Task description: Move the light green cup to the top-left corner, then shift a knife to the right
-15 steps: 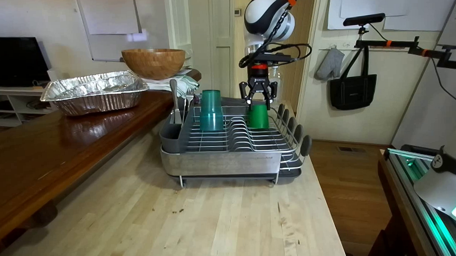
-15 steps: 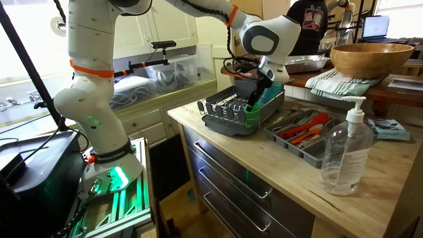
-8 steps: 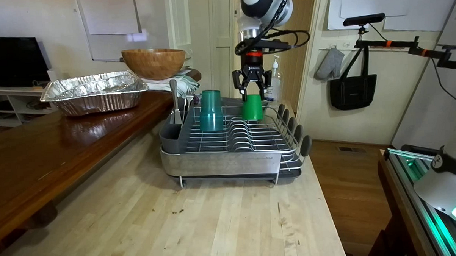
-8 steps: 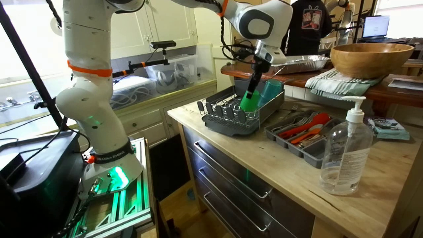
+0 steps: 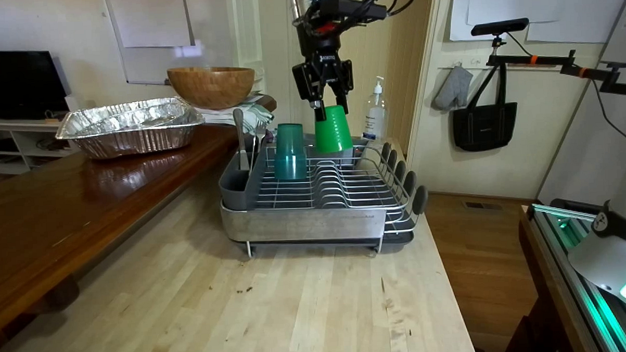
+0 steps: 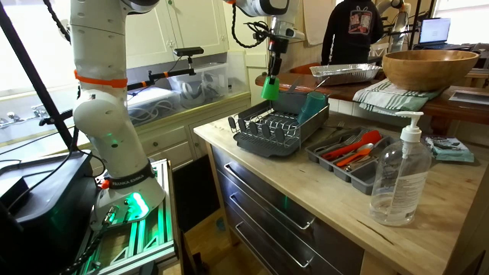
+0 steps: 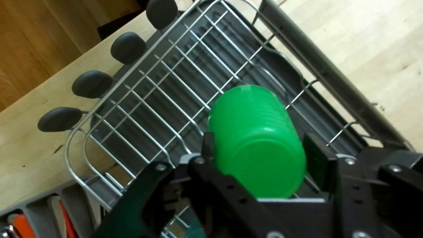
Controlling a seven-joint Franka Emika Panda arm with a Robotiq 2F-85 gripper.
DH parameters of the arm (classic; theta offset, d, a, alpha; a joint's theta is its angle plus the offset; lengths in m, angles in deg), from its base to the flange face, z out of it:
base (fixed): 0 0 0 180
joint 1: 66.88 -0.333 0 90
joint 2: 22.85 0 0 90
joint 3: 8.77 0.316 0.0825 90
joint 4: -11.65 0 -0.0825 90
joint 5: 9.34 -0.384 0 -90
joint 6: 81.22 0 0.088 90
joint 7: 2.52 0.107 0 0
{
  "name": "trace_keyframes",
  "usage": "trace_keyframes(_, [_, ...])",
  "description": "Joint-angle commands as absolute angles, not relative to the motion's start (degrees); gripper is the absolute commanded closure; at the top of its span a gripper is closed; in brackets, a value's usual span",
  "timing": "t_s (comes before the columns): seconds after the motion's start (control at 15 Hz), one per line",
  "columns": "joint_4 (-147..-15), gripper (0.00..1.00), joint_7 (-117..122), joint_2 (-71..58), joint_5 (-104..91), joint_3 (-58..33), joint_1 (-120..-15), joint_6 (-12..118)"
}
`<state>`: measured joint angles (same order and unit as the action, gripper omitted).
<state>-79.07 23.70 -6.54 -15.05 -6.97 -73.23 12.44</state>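
Note:
The light green cup (image 5: pixel 334 133) hangs bottom up and a little tilted above the wire dish rack (image 5: pixel 304 223), apart from it. My gripper (image 5: pixel 332 112) is shut on the cup near its base. In the wrist view the base of the cup (image 7: pixel 261 145) faces the camera, between the two pads. Which end of the rack counts as the top-left corner I cannot tell. A flat grey utensil (image 5: pixel 240 129) stands in the rack's cutlery holder; whether it is a knife is unclear.
A taller teal cup (image 5: pixel 290 153) stands upside down in the rack beside the held cup. In an exterior view there are a cutlery tray (image 6: pixel 363 181), a pump bottle (image 6: pixel 401 183) and a wooden bowl (image 6: pixel 428 70). Dark knobs (image 6: pixel 266 131) line one rack side.
My gripper has lifted the light green cup up out of the rack. It has moved toward the rack's far end from the pump bottle, and the cup has tilted.

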Motion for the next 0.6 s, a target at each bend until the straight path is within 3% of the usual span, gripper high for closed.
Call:
trace_keyframes(0.0, [-75.59,0.58,14.98,-5.53,-12.03,-5.76,-73.9,8.16])
trace_keyframes(0.07, [-77.27,0.33,19.97,-6.0,-13.72,-5.99,-74.29,10.53])
trace_keyframes(0.4, [-76.63,0.33,16.01,-6.02,-12.91,-5.87,-74.04,10.06])
trace_keyframes(0.47, [-76.63,0.58,15.92,-6.02,-12.89,-5.87,-74.03,10.05])
trace_keyframes(0.53, [-75.47,0.58,16.05,-5.16,-12.28,-5.77,-74.36,10.29])
